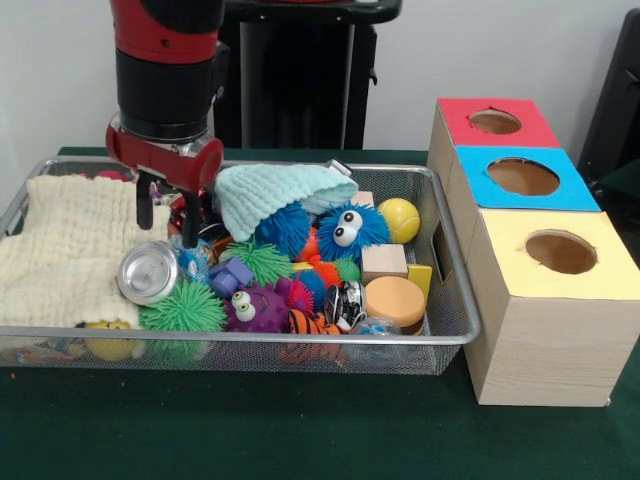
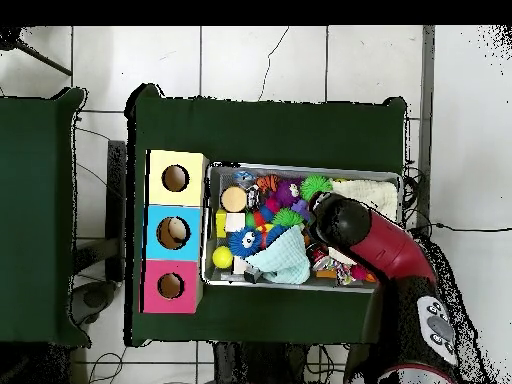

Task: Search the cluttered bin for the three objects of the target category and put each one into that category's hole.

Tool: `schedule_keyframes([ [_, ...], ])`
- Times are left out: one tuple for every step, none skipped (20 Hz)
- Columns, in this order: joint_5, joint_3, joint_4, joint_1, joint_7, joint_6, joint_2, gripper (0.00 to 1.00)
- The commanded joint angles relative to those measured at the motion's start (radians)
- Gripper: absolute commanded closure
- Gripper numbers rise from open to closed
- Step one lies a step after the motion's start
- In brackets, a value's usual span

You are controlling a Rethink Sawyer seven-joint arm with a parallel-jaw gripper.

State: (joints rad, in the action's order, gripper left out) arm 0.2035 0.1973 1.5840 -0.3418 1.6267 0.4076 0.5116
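Green-covered table (image 2: 270,125) on white tiled floor (image 2: 260,60).

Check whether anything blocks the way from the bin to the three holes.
Nothing visible covers the red, blue or yellow hole; all three open upward. Only the bin's mesh end wall stands between the clutter and the boxes, so objects must be lifted over it.

wire bin (image 1: 455,335) packed edge to edge with toys; cream cloth (image 1: 60,250) covers its left end, mint cloth (image 1: 275,195) drapes the upper middle. the three box holes at right stand uncovered. bare green table (image 1: 300,430) across the frame's bottom.
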Motion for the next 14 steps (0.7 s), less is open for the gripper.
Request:
schedule_keyframes([
  [0.069, -0.007, -0.055, 0.034, 0.283, -0.091, -0.081, 0.00],
  [0.078, 0.000, -0.068, 0.043, 0.290, -0.094, -0.094, 0.00],
  [0.087, 0.008, -0.074, 0.052, 0.297, -0.093, -0.103, 0.00],
  [0.097, 0.013, -0.077, 0.059, 0.303, -0.094, -0.107, 0.00],
  [0.108, 0.018, -0.079, 0.065, 0.309, -0.094, -0.112, 0.00],
  [0.117, 0.018, -0.077, 0.069, 0.311, -0.097, -0.114, 0.00],
  [0.126, 0.019, -0.077, 0.073, 0.312, -0.100, -0.117, 0.00],
  [0.137, 0.022, -0.075, 0.077, 0.311, -0.102, -0.119, 0.00],
  [0.146, 0.025, -0.077, 0.083, 0.311, -0.103, -0.124, 0.00],
  [0.151, 0.030, -0.076, 0.087, 0.310, -0.106, -0.126, 0.00],
  [0.156, 0.034, -0.075, 0.092, 0.309, -0.109, -0.128, 0.00],
  [0.161, 0.039, -0.075, 0.097, 0.308, -0.110, -0.130, 0.00],
  [0.166, 0.043, -0.076, 0.101, 0.307, -0.110, -0.132, 0.00],
  [0.171, 0.045, -0.076, 0.104, 0.305, -0.110, -0.133, 0.00],
])
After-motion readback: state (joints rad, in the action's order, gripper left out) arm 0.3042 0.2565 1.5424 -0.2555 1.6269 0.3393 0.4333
